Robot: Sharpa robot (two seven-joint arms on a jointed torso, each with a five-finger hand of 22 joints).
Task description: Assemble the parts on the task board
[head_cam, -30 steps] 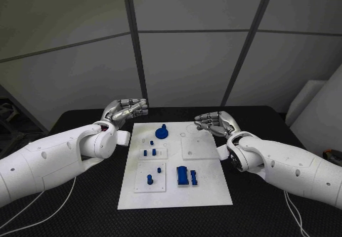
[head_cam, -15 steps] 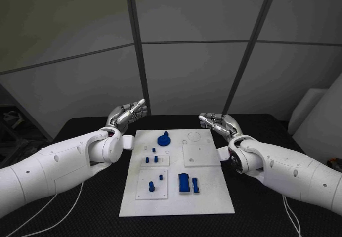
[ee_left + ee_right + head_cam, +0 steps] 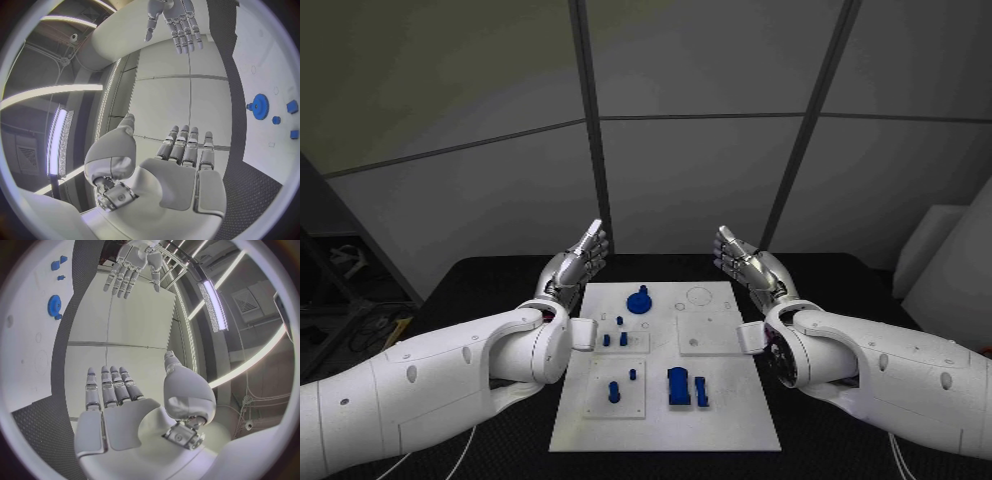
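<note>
We see both silver many-fingered hands raised off the black table [image 3: 473,275], the left hand [image 3: 578,262] and the right hand [image 3: 744,262] each standing with palm flat and fingers straight and close together, holding nothing. They flank the far end of the white rectangular task board [image 3: 733,425], which lies flat in the middle of the table.

On the board the small blue plastic parts sit apart from one another: a round blue toothed gear [image 3: 640,301] at the far end, a cluster of small blue pegs [image 3: 613,338] just nearer, a blue upright peg [image 3: 612,392] on the near left sub-plate, and a taller blue block [image 3: 678,386] with a slimmer blue piece [image 3: 702,391] just beside it. Whether these are seated in their final places or only laid there, we cannot tell.

We judge the parts to be light, rigid and smooth, so likely to slip or tip under a careless pinch. The gear looks best taken by its rim or hub, the pegs by their sides near the top, the block across its narrow faces
</note>
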